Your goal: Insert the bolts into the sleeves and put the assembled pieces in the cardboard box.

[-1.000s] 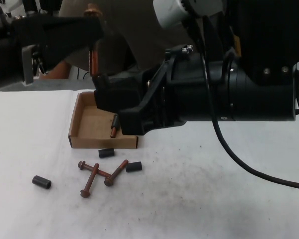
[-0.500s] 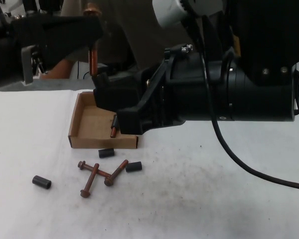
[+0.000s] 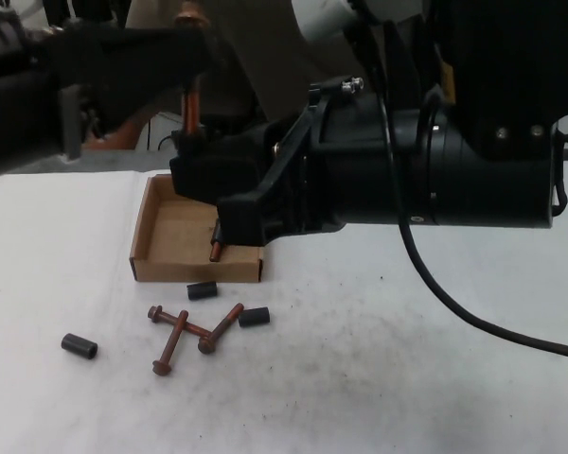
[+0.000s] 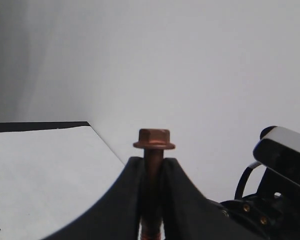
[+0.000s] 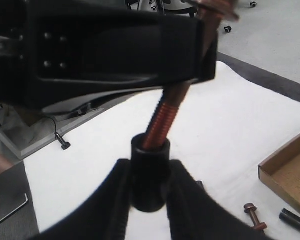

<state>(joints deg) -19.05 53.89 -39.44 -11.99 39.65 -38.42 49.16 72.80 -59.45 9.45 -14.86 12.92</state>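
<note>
My left gripper point(image 4: 151, 176) is shut on a copper bolt point(image 4: 154, 139), head up, above the bench. In the high view that bolt point(image 3: 189, 106) hangs from the left gripper point(image 3: 191, 55) over the far side of the cardboard box point(image 3: 197, 270). My right gripper point(image 5: 149, 186) is shut on a black sleeve point(image 5: 150, 172), and the bolt's threaded end point(image 5: 162, 122) sits in the sleeve's mouth. An assembled piece point(image 3: 216, 242) lies in the box. Three loose bolts point(image 3: 170, 342) and three loose sleeves point(image 3: 202, 290) lie on the white bench in front of the box.
The right arm's bulky black body point(image 3: 426, 161) spans the middle and right of the high view above the bench. One sleeve point(image 3: 79, 346) lies apart at the left. The box corner point(image 5: 290, 172) stands near a bolt point(image 5: 252, 215) and a sleeve point(image 5: 292, 218).
The left gripper with its bolt has shifted slightly to the right, and the right gripper with the sleeve has risen a little. The pieces on the bench have not moved.
</note>
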